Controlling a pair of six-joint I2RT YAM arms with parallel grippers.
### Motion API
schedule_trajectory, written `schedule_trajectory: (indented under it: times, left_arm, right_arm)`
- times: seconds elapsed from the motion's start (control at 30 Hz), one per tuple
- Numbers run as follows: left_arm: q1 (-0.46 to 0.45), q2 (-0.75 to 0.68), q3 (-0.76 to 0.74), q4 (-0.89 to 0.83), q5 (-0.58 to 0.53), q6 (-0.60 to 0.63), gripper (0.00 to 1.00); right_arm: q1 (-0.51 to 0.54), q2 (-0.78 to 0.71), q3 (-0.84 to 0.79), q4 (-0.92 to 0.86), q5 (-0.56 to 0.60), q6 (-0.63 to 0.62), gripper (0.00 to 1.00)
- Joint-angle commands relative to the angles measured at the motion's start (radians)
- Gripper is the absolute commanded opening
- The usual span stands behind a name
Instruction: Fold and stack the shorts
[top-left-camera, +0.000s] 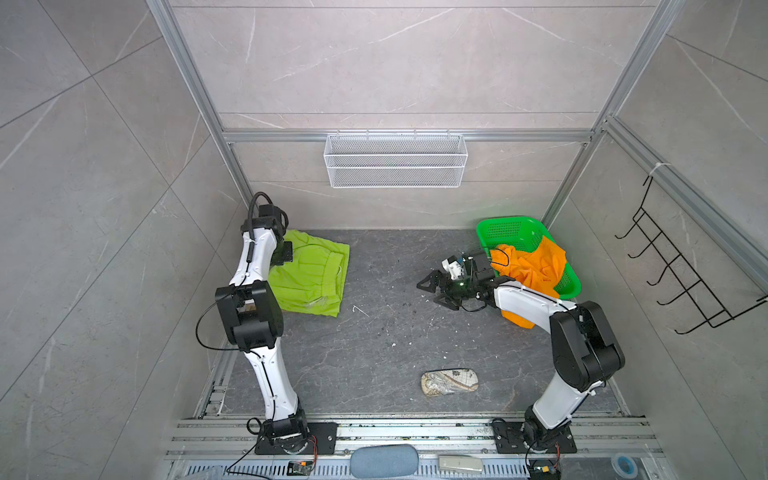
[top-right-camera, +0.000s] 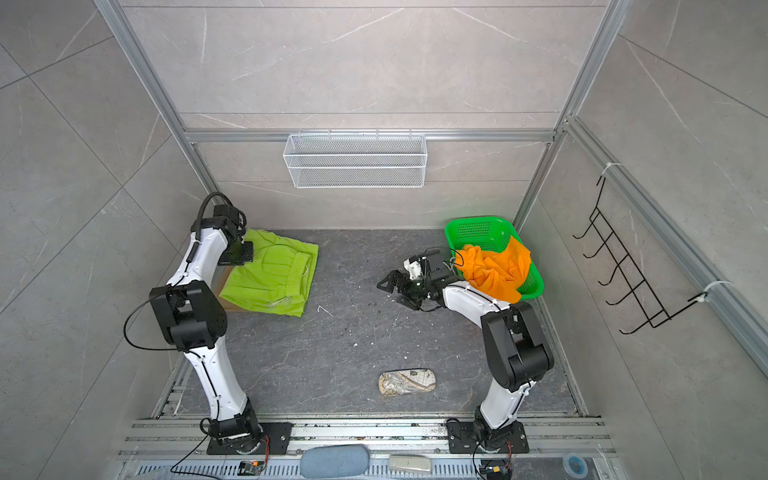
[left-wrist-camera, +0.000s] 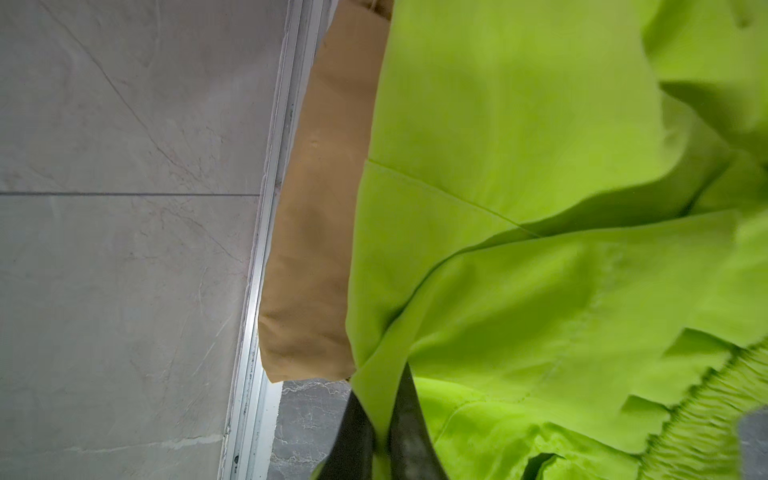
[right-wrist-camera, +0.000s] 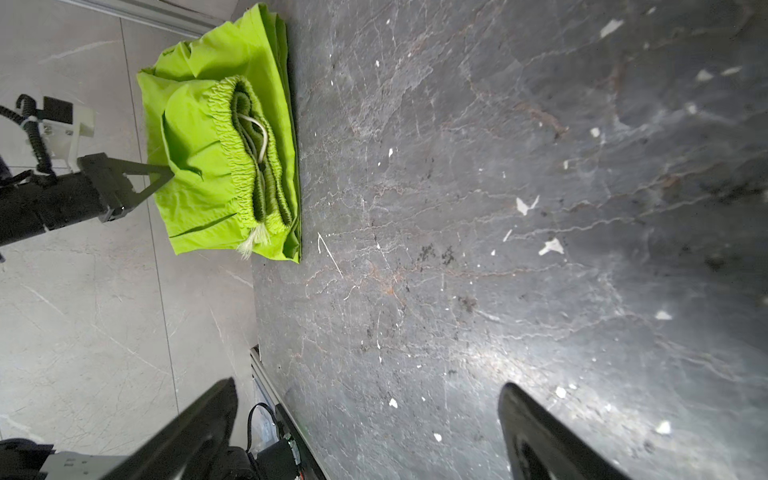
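The lime green shorts (top-left-camera: 309, 278) (top-right-camera: 270, 276) lie folded at the table's back left, with the elastic waist and white drawstring showing on top (right-wrist-camera: 216, 137). They lie on the tan shorts (left-wrist-camera: 320, 208), of which only an edge shows (top-right-camera: 224, 293). My left gripper (left-wrist-camera: 379, 378) (right-wrist-camera: 170, 174) is shut on a fold of the lime cloth at the stack's left side. The orange shorts (top-left-camera: 528, 266) (top-right-camera: 494, 270) hang crumpled over the rim of the green basket (top-left-camera: 511, 230). My right gripper (top-left-camera: 434, 293) (top-right-camera: 395, 293) (right-wrist-camera: 368, 386) is open and holds nothing, just left of the basket.
A patterned beige pouch (top-left-camera: 449, 382) (top-right-camera: 407, 382) lies near the front of the dark table. A white wire basket (top-left-camera: 395, 160) hangs on the back wall and a black hook rack (top-left-camera: 685, 270) on the right wall. An aluminium rail (left-wrist-camera: 266, 249) runs beside the stack.
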Motion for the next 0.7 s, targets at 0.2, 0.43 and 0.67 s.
schedule_trajectory:
  times: [0.2, 0.43, 0.67]
  left_arm:
    - [0.051, -0.046, -0.069, 0.062, 0.067, -0.141, 1.0]
    - [0.043, -0.219, -0.134, 0.129, 0.304, -0.19, 1.0]
    - [0.042, -0.257, -0.252, 0.293, 0.526, -0.273, 1.0]
  right_arm:
    - [0.044, -0.008, -0.002, -0.017, 0.028, 0.008, 0.99]
    - [0.058, -0.007, -0.003, -0.003, 0.034, 0.017, 0.99]
    - [0.07, 0.007, 0.008, 0.011, 0.027, 0.023, 0.99]
